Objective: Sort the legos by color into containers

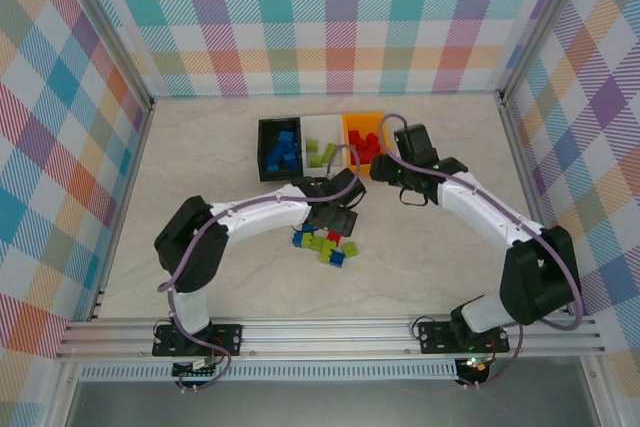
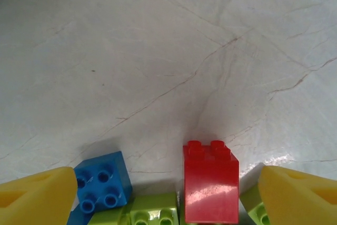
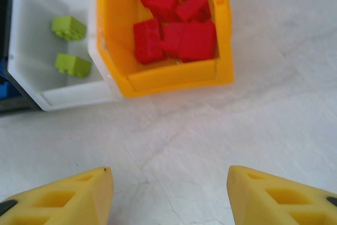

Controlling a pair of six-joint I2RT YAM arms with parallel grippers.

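Legos [image 1: 322,244] lie in a small loose heap of blue, lime green and red at the centre of the overhead frame. They rest on the pale marbled worktop [image 1: 200,147], just below 3 bins lined up side by side in the upper centre. The black bin [image 1: 263,152] at left holds blue bricks, the white bin [image 1: 328,127] in the middle holds green ones, and the orange bin [image 1: 365,117] at right holds red ones. The left pincer [image 2: 166,191] hangs low over the heap with its yellow fingers [image 2: 37,196] spread wide at the bottom corners of its wrist frame. An upright red brick [image 2: 210,188] stands between them, touching neither, with a blue brick [image 2: 102,185] and green bricks [image 2: 154,215] beside it. The right pincer [image 3: 169,193] is spread and empty over bare worktop just below the orange bin.
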